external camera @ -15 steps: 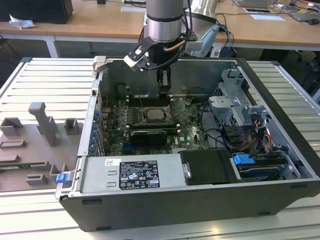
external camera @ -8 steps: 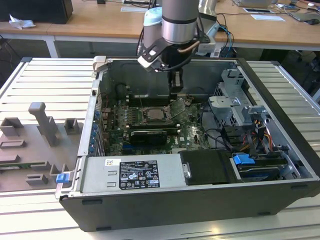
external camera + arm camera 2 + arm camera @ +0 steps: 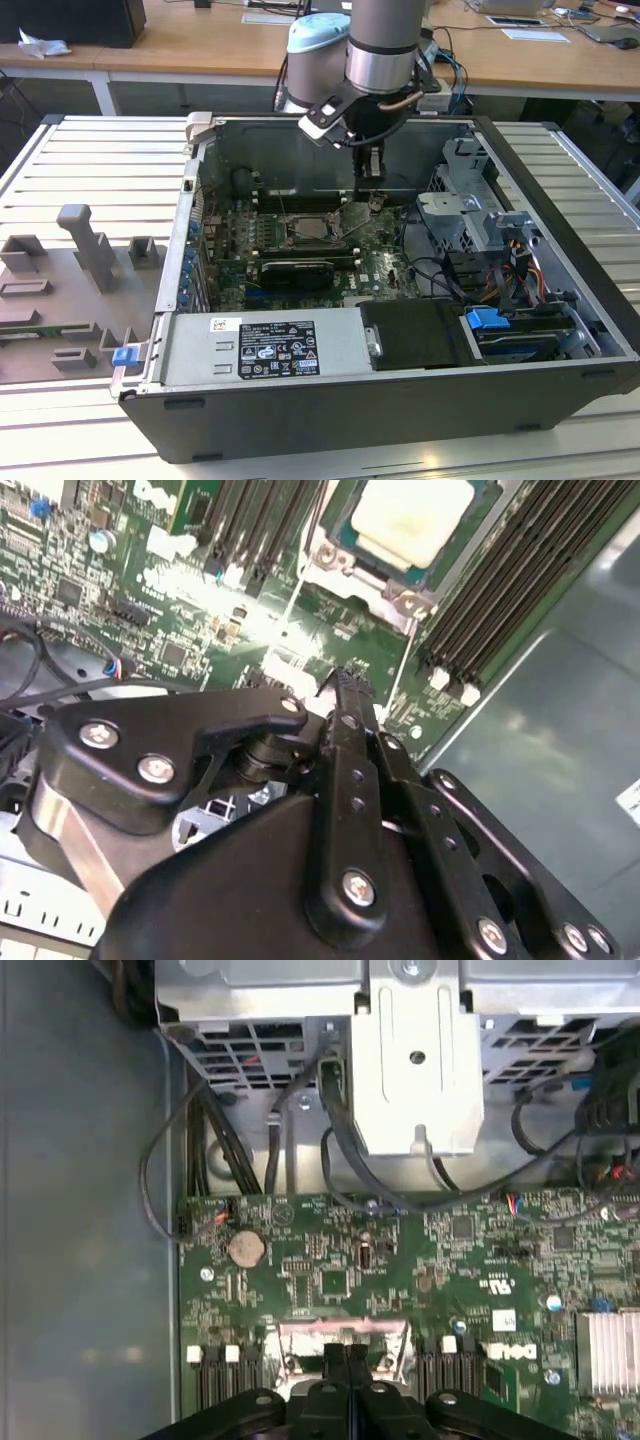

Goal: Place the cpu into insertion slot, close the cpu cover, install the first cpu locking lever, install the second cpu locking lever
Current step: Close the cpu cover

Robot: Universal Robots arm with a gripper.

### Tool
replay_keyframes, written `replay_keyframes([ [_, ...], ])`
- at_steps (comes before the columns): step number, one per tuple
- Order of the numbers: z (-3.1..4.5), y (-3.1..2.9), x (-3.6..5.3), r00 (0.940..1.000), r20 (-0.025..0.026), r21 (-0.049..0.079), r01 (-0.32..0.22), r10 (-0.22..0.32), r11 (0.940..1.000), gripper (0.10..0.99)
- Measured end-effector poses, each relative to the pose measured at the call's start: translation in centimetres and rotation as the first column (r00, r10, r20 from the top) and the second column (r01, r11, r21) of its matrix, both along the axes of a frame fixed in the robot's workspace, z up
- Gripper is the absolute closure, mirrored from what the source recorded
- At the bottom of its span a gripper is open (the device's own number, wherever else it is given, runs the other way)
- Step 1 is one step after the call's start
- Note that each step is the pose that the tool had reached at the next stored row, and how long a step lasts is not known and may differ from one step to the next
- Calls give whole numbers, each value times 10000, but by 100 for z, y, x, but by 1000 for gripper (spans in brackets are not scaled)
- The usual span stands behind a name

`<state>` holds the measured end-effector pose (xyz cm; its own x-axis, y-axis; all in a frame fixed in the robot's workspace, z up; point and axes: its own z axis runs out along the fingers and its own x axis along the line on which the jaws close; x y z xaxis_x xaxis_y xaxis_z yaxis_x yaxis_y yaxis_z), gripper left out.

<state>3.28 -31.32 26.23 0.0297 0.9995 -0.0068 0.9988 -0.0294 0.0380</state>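
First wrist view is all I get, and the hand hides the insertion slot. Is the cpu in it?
Observer: Yes. In the second wrist view the cpu lies pale side up inside the metal rim of the insertion slot.
Operator: Is the hand over it?
Observer: No. In the exterior view the hand is to the exterior view's right of the slot, not over it.
Operator: What's on the slot's other sides?
Observer: In the exterior view a long black card lies just on the camera's side of the slot.
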Motion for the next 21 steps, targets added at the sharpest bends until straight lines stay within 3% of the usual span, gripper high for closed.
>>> replay_keyframes([
  [5, -23, 0, 100, 9992, -42, 1, -386, 386, 9993, 980],
  [17, -64, 0, 273, 9984, -52, 2, -557, 557, 9984, 980],
  [21, -116, 1, 314, 9983, -59, 1, -577, 577, 9983, 980],
])
